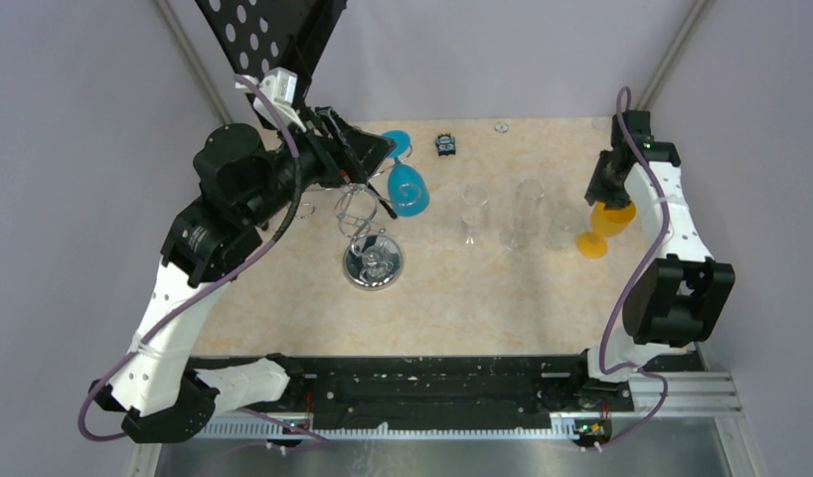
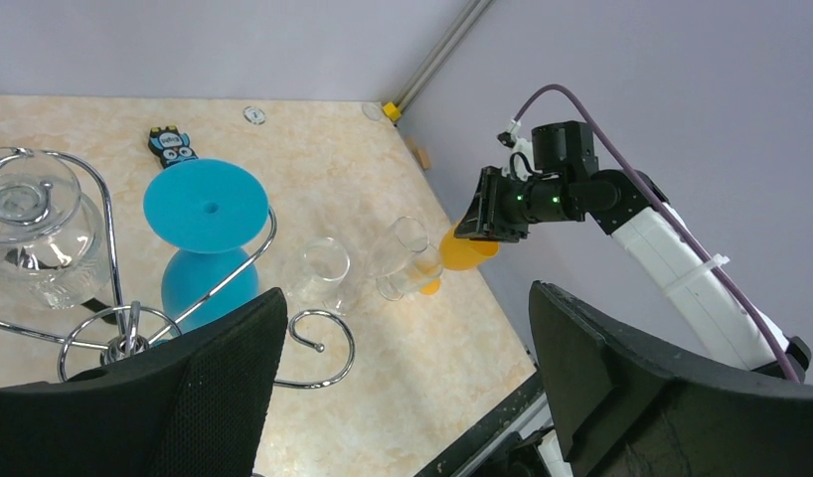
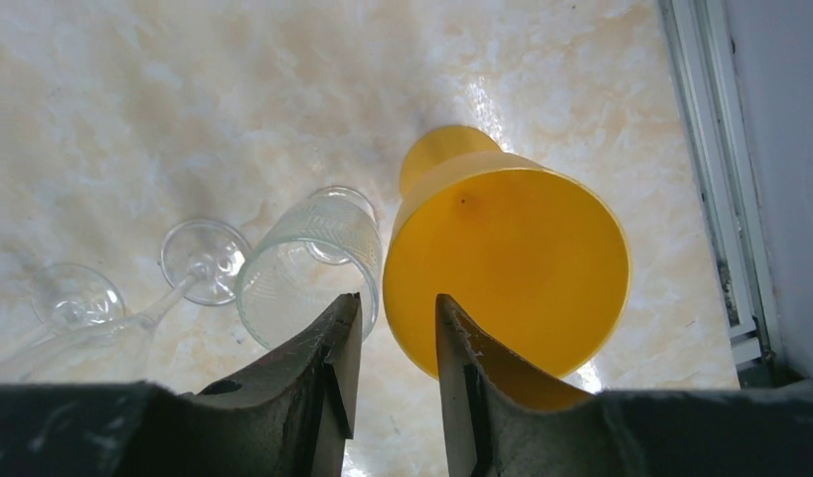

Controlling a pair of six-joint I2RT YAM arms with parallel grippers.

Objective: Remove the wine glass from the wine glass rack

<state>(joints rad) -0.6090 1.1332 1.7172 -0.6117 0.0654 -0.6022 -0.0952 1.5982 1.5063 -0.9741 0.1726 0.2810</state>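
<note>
The wine glass rack (image 1: 372, 264), a silver wire tree on a round chrome base, stands left of centre. A blue wine glass (image 1: 406, 185) hangs upside down from one hook (image 2: 206, 234), and a clear glass (image 2: 35, 238) hangs from another. My left gripper (image 1: 381, 177) hovers over the rack, open wide with only table and a curled hook (image 2: 323, 343) between its fingers. At the far right an orange wine glass (image 3: 507, 263) stands upright on the table. My right gripper (image 3: 398, 298) is open just above it, one finger over the bowl and one outside the rim.
Three clear glasses (image 1: 527, 214) stand in a row between the rack and the orange glass. A black perforated plate juts in at the back left. A small black owl figure (image 1: 444, 145) lies near the back wall. The table's right edge (image 3: 726, 248) is close.
</note>
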